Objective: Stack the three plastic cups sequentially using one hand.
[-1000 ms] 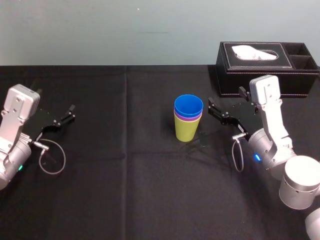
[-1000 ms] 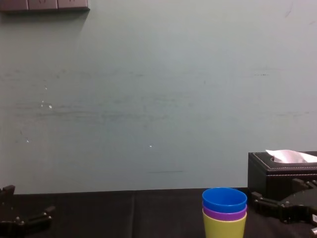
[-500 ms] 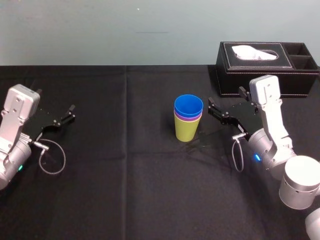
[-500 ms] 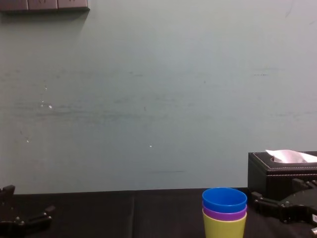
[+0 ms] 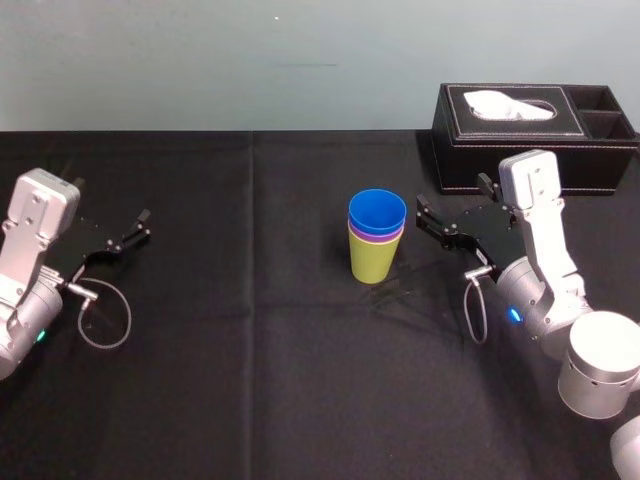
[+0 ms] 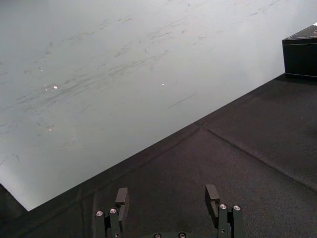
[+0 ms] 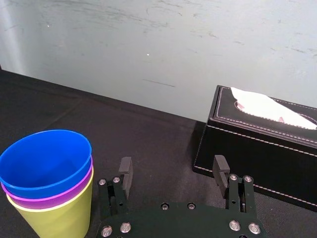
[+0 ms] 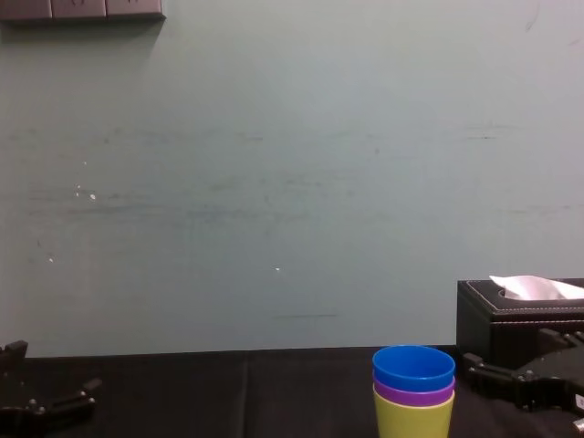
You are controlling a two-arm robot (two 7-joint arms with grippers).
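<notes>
Unchanged: blue plastic tumbler (image 5: 377, 210) still nested in purple tumbler (image 5: 376, 237), in yellow-green tumbler (image 5: 372, 262). Empty right claw (image 5: 424, 217) spread wide beside them. Wide left claw (image 5: 134, 229) parked well apart.

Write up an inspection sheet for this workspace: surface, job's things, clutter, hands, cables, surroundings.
surface: table under creased black cloth; no spills seen.
job's things: blue cup nested in purple cup, which is nested in yellow-green cup; the stack stands upright mid-table.
clutter: black tissue box at the far right, apart from the stack.
hands: right hand open, beside the stack, not touching it; left hand open at the far left, holding nothing.
cables: left cable loop lies on the cloth by the left arm; right cable loop hangs by the right arm; both are away from the cups.
surroundings: pale wall behind the table; wall socket/switch panel high on the left.
</notes>
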